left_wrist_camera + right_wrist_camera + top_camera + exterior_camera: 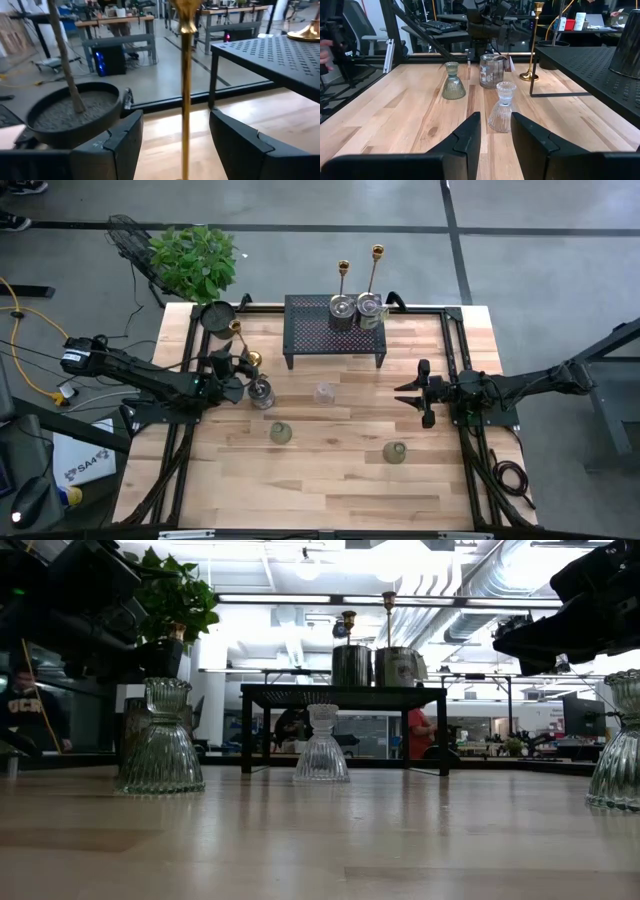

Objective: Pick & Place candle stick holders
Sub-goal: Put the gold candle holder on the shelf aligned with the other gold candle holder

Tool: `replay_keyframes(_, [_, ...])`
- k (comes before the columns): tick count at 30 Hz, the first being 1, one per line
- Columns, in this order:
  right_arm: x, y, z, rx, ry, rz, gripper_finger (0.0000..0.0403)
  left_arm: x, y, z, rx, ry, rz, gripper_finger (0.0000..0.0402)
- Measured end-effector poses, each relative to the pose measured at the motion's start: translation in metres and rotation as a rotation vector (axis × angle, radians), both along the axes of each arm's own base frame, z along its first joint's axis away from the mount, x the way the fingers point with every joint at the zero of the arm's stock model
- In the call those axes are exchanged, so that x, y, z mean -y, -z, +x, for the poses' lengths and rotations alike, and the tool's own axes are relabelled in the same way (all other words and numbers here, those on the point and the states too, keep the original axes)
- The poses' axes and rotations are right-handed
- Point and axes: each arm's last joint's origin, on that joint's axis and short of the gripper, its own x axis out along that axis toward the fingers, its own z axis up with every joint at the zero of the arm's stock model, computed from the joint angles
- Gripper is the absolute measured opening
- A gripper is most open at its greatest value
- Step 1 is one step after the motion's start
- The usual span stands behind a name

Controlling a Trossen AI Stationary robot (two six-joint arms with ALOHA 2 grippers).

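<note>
A slim gold candlestick (243,343) stands on its round base on the table's far left. My left gripper (238,368) is open, and its two fingers stand on either side of the candlestick's shaft (186,90) without touching it. A silvery cup (261,393) stands just beside it. A clear glass cup (324,393) stands mid-table, with two greenish glass cups (280,433) (394,452) nearer the front. My right gripper (405,393) is open and empty at the right, and points at the clear cup (502,107). Two gold candlesticks (344,275) (377,260) and two silvery cups (343,310) (370,310) stand on the rack.
The black mesh rack (335,340) stands at the table's far middle. A round black plant pot (216,315) stands at the far left corner, close behind the left candlestick, with a leafy plant (193,260) beyond the table. Bare wood lies along the near edge.
</note>
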Motion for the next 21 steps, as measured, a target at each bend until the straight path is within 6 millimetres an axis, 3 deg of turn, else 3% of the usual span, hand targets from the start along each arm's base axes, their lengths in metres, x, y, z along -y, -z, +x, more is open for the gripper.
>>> replay_keyframes(21, [0.0, 0.0, 0.0, 0.0, 0.0, 0.0, 0.0099, -0.034, -0.013, 0.012, 0.001, 0.026, -0.053, 0.0218])
